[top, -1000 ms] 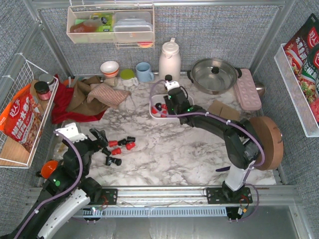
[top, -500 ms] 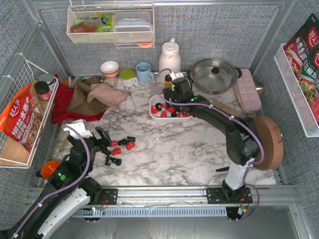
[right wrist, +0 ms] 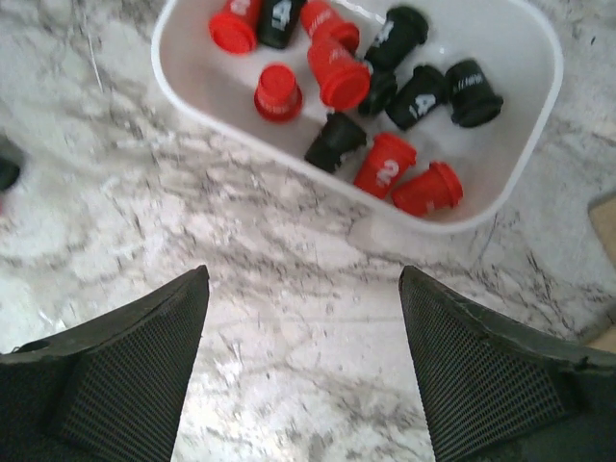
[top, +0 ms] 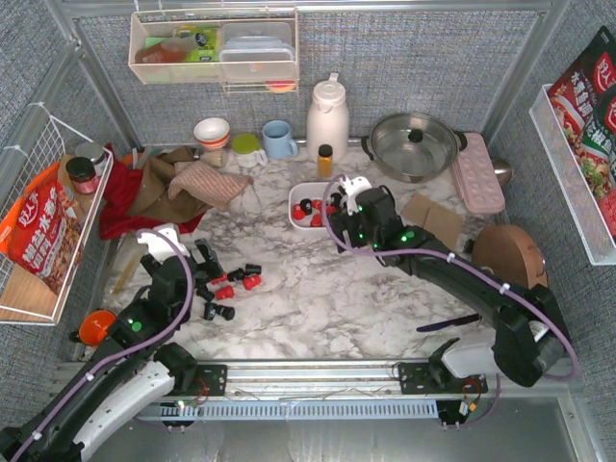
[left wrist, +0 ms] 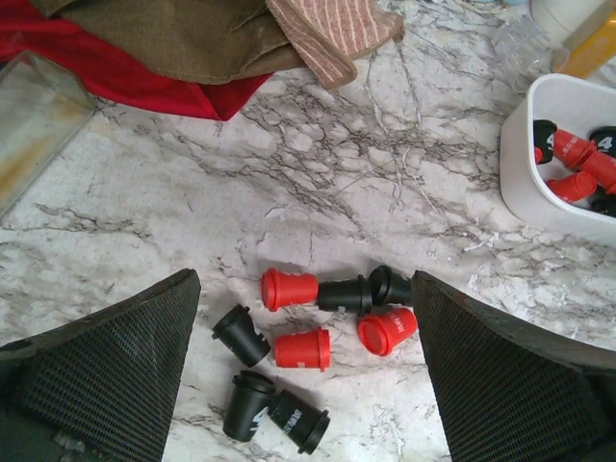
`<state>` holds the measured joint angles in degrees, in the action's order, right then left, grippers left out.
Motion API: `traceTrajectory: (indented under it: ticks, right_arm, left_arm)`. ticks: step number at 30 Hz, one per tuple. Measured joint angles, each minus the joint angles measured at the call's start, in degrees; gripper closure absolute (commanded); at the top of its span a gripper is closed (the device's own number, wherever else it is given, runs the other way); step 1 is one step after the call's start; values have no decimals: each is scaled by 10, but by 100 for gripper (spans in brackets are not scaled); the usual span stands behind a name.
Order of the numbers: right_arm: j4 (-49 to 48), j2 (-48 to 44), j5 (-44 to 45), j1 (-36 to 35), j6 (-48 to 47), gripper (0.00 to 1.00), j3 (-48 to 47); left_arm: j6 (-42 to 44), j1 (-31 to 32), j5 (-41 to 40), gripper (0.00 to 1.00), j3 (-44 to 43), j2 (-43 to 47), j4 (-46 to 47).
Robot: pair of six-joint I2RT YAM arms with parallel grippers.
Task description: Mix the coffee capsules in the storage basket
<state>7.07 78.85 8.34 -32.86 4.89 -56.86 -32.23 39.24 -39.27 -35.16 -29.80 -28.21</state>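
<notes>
Just beyond right hand: storage basket, coffee capsules inside.

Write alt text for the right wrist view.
A white basket holds about a dozen red and black capsules, jumbled together, on a marble table. The open right gripper hovers just short of it, empty.

- Bright, even light falls from above in all three views.
- Shadows beside the coffee capsules are short and soft.
- The right wrist view is slightly blurred, with the marble table smeared towards the left edge.
- The left wrist view is sharp.
- The top view keeps straight lines straight near its edges.
</notes>
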Motion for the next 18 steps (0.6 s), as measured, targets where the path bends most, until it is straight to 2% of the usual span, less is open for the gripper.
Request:
traceTrajectory:
  ticks: [5,11,18]
  right_arm:
    - [9,-58,7,-8,-36,16,38]
    - [-39,-96,17,-9,-43,16,77]
    - [-87,-85,21,-14,-34,16,128]
  left_arm:
    - [-14,0,-6,1,-11,-55,16]
    - [-58,0,11,1,-36,-131,28]
    - [-151,0,51,1,-28,-198,-37]
